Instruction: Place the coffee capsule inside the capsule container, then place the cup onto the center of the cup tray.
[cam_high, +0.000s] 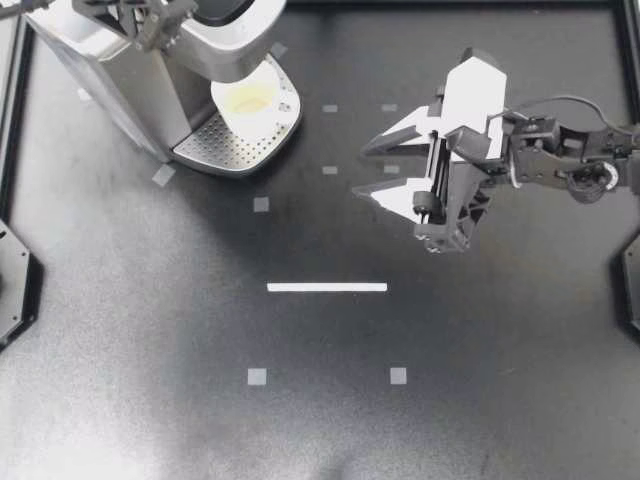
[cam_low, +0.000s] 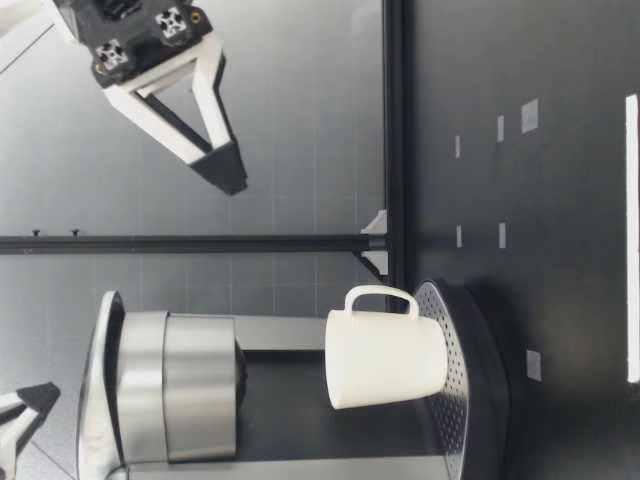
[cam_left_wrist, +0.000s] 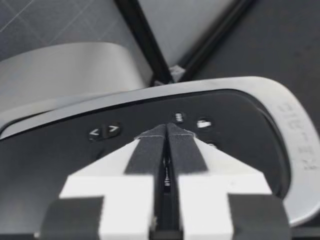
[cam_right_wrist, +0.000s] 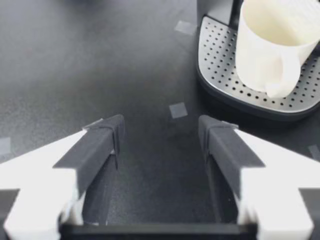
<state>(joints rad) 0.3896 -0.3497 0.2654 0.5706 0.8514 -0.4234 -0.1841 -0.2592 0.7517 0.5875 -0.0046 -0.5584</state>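
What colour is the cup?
The cup is creamy white, clearest in the right wrist view.

A white cup (cam_high: 250, 100) with a pale inside is seen standing upright on the cup tray (cam_high: 225, 150), its handle turned toward the right gripper (cam_high: 362, 170). The tray is a rounded, perforated metal plate edged by a dark rim and is laid flat. Both are placed ahead of that gripper's spread jaws, off to one side and well apart from them.
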